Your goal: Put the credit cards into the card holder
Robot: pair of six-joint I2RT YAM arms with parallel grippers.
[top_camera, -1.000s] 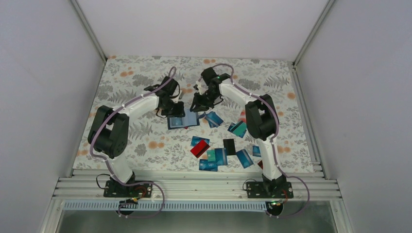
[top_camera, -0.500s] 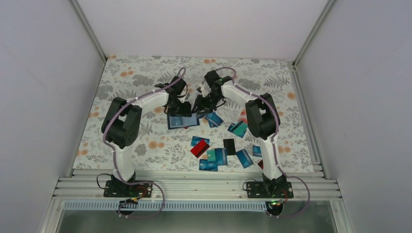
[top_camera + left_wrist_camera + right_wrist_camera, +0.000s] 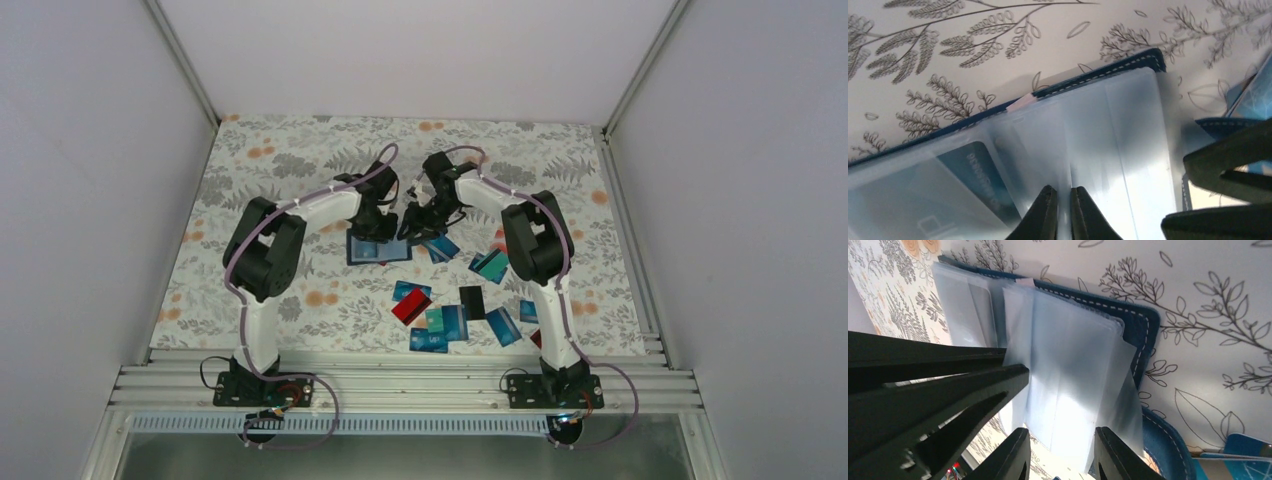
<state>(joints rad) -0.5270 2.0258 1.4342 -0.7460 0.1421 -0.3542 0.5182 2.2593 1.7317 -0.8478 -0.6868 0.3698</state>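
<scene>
The card holder (image 3: 378, 249) lies open on the floral cloth, navy cover down and clear sleeves up. My left gripper (image 3: 1064, 190) is shut on a raised clear sleeve (image 3: 1108, 130) of the holder. One blue card (image 3: 979, 175) sits inside a sleeve to its left. My right gripper (image 3: 1062, 435) stands open just beside it, its fingers (image 3: 1015, 450) straddling the loose sleeves (image 3: 1073, 365) above the navy cover (image 3: 1143, 335). Both grippers meet over the holder, the left gripper (image 3: 384, 226) and the right gripper (image 3: 414, 222). Loose credit cards (image 3: 440, 328) lie nearer the arm bases.
Scattered on the cloth are a red card (image 3: 411, 308), a black card (image 3: 471, 301), teal cards (image 3: 490, 265) and a blue card (image 3: 440, 246) right beside the holder. White walls enclose the cloth; a metal rail (image 3: 400, 385) runs along the near edge.
My left arm has come down onto the holder, and its jaws have closed on a sleeve. The right gripper has opened a little and stayed over the holder.
</scene>
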